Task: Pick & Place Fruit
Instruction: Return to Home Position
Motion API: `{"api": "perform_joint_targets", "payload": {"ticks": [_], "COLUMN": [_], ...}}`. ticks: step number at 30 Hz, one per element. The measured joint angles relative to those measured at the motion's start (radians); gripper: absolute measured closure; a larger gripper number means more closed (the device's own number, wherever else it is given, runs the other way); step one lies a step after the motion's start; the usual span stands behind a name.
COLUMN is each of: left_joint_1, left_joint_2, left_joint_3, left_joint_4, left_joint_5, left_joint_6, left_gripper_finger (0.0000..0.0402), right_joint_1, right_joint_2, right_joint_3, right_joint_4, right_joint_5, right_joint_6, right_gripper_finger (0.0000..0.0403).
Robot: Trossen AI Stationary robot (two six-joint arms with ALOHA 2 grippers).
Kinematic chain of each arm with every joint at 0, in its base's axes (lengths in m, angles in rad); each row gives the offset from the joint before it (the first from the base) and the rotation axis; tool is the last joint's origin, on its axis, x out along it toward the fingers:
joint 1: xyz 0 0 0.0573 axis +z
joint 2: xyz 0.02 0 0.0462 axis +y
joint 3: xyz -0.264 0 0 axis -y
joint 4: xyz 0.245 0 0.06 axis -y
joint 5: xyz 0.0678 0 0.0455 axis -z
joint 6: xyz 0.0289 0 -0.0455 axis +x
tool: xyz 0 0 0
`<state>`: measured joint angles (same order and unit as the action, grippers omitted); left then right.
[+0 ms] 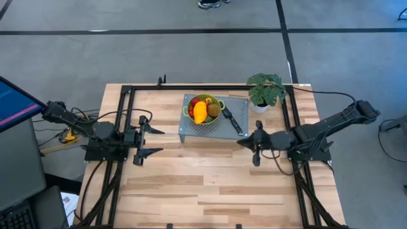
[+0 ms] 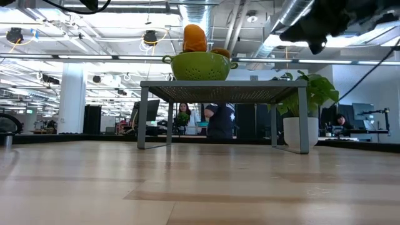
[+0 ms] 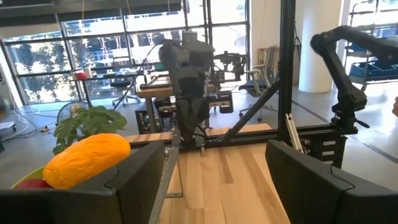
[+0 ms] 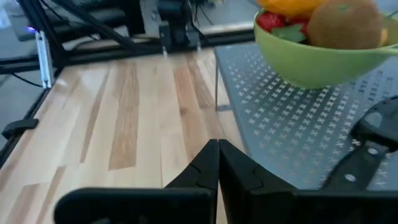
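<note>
Plank tabletop [image 1: 210, 184]; fruit [image 1: 200, 112] in bowl [image 2: 200, 65]; ducted ceiling [image 2: 94, 37] beyond.

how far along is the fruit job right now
Done: the fruit is heaped in the green strainer bowl on the shelf, with the knife beside it. In hand: nothing; the left gripper is open and the right gripper shut, both beside the shelf. Left: no loose fruit shows; probably only returning home.

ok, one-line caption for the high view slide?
Fruit piled in the green strainer bowl on the shelf, knife beside it; left pincer open, right pincer shut.
</note>
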<state>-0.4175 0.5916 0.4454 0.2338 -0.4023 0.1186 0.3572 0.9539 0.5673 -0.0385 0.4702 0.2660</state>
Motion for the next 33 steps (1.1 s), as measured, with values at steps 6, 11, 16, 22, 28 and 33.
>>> {"api": "perform_joint_targets", "payload": {"ticks": [6, 11, 16, 22, 28, 33], "left_joint_1": [0.000, 0.000, 0.000, 0.001, 0.001, 0.001], "left_joint_2": [0.000, 0.000, -0.001, -0.057, -0.162, -0.222], "left_joint_3": [0.000, 0.000, 0.000, 0.000, 0.000, -0.019], "left_joint_4": [0.000, -0.001, -0.009, -0.121, -0.271, -0.326], "left_joint_5": [0.000, 0.000, 0.000, 0.000, -0.047, -0.104], "left_joint_6": [0.019, 0.058, 0.036, 0.017, -0.046, -0.047], "left_gripper_finger": [0.0128, 0.0128, 0.0128, 0.0128, 0.0128, 0.0128], "right_joint_1": [-0.005, -0.097, -0.243, -0.374, -0.422, -0.428], "right_joint_2": [-0.133, -0.211, -0.258, -0.271, -0.360, -0.457], "right_joint_3": [-0.184, -0.324, -0.405, -0.455, -0.537, -0.559], "right_joint_4": [0.235, 0.448, 0.508, 0.553, 0.551, 0.498], "right_joint_5": [-0.059, -0.182, -0.334, -0.484, -0.499, -0.500], "right_joint_6": [-0.157, -0.266, -0.267, -0.273, -0.264, -0.240], "right_gripper_finger": [0.0402, 0.0403, 0.0403, 0.0403, 0.0403, 0.0403]}}
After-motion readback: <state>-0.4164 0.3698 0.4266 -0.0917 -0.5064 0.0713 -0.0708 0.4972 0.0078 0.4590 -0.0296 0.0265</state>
